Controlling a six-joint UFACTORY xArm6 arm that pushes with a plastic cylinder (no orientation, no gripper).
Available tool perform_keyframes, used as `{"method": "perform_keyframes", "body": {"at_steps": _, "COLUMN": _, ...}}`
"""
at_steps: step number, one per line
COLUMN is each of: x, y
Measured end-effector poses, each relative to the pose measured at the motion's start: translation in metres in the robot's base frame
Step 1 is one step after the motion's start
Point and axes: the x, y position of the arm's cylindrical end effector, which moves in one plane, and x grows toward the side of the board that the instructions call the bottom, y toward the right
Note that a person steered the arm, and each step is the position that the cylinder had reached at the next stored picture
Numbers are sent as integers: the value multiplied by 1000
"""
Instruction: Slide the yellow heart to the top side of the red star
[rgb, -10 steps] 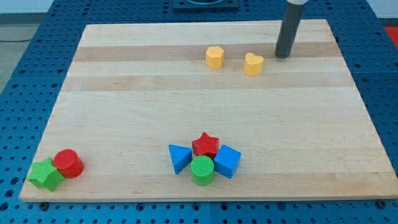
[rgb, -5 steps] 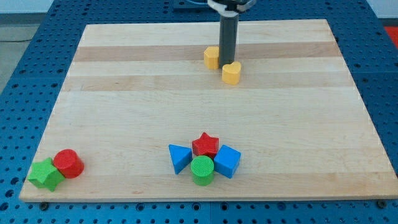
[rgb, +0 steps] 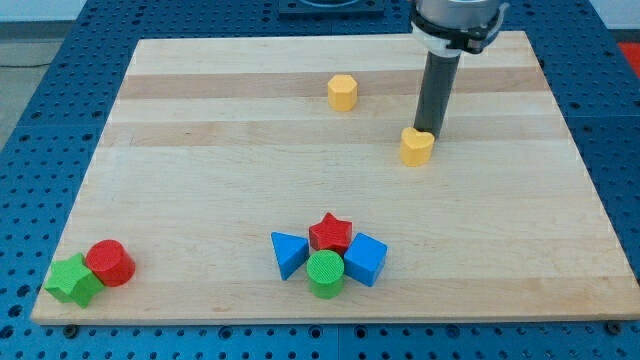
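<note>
The yellow heart (rgb: 417, 146) lies on the wooden board right of centre, in the upper half. My tip (rgb: 428, 130) stands just behind it, at its upper right edge, touching or nearly touching it. The red star (rgb: 330, 233) sits near the view's bottom centre, well below and left of the heart. It is packed in with a blue triangle (rgb: 288, 253) on its left, a green cylinder (rgb: 325, 274) below it and a blue cube (rgb: 366, 259) on its right.
A yellow hexagon (rgb: 343, 92) lies near the view's top centre. A red cylinder (rgb: 110, 263) and a green star (rgb: 73, 280) touch at the bottom left corner. The board (rgb: 200, 160) is edged by blue pegboard.
The rod swung from the top right to the hexagon, then back right. The yellow heart went left and down, then right and lower; the hexagon shifted slightly.
</note>
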Motion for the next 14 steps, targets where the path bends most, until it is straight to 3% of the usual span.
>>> {"method": "perform_keyframes", "body": {"at_steps": 3, "x": 58, "y": -32}}
{"method": "perform_keyframes", "body": {"at_steps": 6, "x": 89, "y": -78}}
{"method": "perform_keyframes", "body": {"at_steps": 9, "x": 65, "y": -105}}
{"method": "perform_keyframes", "body": {"at_steps": 12, "x": 84, "y": -117}}
{"method": "perform_keyframes", "body": {"at_steps": 14, "x": 11, "y": -69}}
